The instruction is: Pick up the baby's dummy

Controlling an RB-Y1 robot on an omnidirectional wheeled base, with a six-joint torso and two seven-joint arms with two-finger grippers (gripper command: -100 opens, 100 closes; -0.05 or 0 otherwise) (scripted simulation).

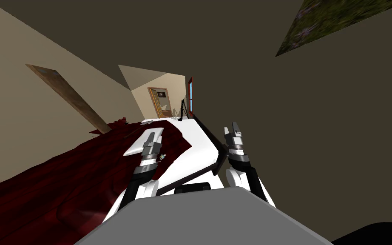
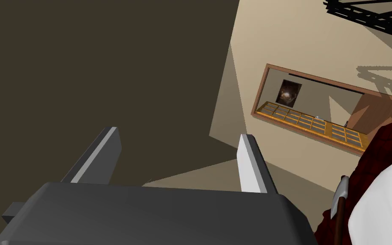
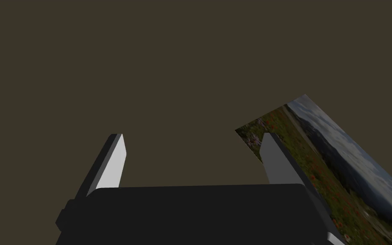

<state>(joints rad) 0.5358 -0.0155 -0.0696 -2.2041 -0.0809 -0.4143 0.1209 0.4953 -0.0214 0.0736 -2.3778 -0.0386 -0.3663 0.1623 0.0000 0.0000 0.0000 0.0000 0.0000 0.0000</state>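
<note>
1. Dummy (image 1: pixel 162 157): a tiny pale speck, faintly blue-green and too small to detail. It lies on the dark red blanket (image 1: pixel 63 178) of the bed (image 1: pixel 197 144), left of frame centre.
2. Left tool (image 1: pixel 151 137) hovers just beside it, fingers spread and empty.
3. Right tool (image 1: pixel 231 128), also spread, hangs right of centre, off the bed.
4. Nothing looks grasped yet; aligning, closing and lifting all remain.
</note>
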